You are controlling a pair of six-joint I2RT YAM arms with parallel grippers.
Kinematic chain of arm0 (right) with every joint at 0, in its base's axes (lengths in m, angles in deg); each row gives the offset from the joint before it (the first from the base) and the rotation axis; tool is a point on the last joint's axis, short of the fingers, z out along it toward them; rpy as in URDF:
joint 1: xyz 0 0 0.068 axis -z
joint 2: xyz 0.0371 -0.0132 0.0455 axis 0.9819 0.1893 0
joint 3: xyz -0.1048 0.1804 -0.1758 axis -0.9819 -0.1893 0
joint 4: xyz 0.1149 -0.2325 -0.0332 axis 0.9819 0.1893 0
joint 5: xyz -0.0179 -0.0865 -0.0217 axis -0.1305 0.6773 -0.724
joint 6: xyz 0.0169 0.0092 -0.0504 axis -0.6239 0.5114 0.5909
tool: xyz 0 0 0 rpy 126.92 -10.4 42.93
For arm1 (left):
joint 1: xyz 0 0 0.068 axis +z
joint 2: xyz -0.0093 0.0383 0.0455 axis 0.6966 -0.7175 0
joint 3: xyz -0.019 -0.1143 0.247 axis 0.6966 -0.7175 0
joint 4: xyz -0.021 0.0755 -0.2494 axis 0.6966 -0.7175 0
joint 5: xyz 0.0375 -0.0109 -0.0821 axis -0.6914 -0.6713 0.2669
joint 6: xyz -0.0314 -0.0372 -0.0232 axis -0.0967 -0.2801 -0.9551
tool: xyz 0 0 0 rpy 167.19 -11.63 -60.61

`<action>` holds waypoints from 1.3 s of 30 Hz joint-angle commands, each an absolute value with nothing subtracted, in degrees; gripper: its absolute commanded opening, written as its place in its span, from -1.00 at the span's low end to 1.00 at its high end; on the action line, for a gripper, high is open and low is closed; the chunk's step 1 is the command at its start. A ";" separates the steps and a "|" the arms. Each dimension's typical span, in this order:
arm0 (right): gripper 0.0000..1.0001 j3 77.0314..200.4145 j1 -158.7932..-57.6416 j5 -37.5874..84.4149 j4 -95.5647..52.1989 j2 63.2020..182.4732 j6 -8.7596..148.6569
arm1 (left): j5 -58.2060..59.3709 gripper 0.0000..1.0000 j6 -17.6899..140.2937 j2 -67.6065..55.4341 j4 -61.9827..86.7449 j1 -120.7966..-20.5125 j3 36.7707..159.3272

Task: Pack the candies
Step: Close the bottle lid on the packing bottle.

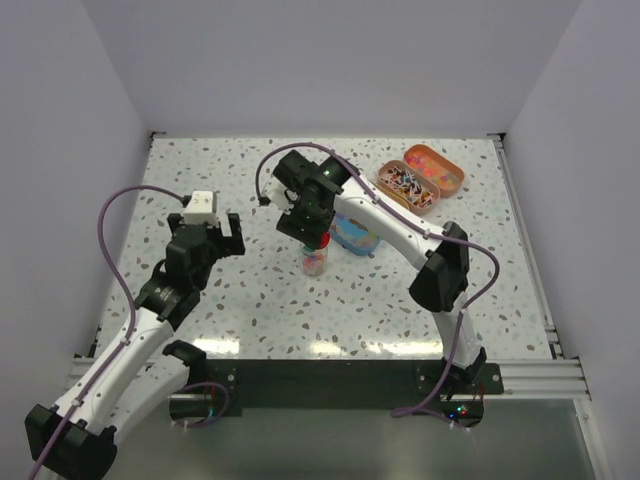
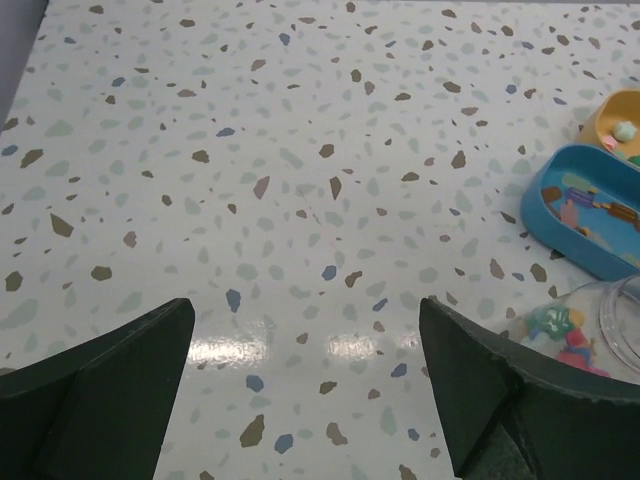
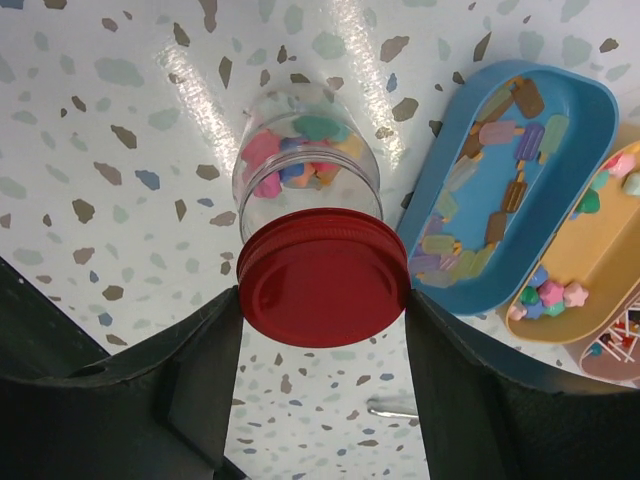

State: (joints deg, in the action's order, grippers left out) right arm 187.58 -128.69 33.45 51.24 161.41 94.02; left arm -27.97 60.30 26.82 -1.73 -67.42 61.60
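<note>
Speckled table [image 1: 300, 325]: blue tin [image 1: 356, 238] beside jar [image 1: 314, 263]

speckled tabletop [image 1: 262, 312]; plain white walls [image 1: 330, 60]

The left arm [image 1: 125, 348] and the right arm [image 1: 392, 220] are built of rounded white shells linked by black joints, each is trailed by a thin purple cable [image 1: 103, 222], a small green light [image 1: 326, 183] is carried on the right wrist, and matte black wedge-shaped fingers [image 2: 100, 400] are fitted.
</note>
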 commanded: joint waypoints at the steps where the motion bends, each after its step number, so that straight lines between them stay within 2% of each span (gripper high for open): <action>1: -0.85 190.35 -129.89 36.77 55.59 161.81 95.22 | -35.70 1.00 62.16 26.96 1.58 -67.01 62.00; 6: -0.85 191.32 -130.42 37.74 55.68 163.40 95.75 | -43.71 1.00 59.09 25.29 -2.90 -66.13 63.41; 27: -0.80 194.49 -131.30 35.97 56.30 168.58 97.51 | -43.45 1.00 58.29 26.17 -2.55 -63.14 62.88; 33: -0.74 193.26 -131.82 37.56 56.30 168.76 97.68 | -43.01 1.00 58.56 25.82 -2.47 -63.05 62.79; 39: -0.57 193.34 -131.91 37.82 56.03 169.90 97.86 | -42.22 1.00 58.82 25.64 -2.29 -62.96 62.79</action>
State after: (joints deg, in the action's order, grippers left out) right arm 192.73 -131.34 36.86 54.45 168.89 96.99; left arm -42.25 58.97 25.62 -4.09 -63.47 61.65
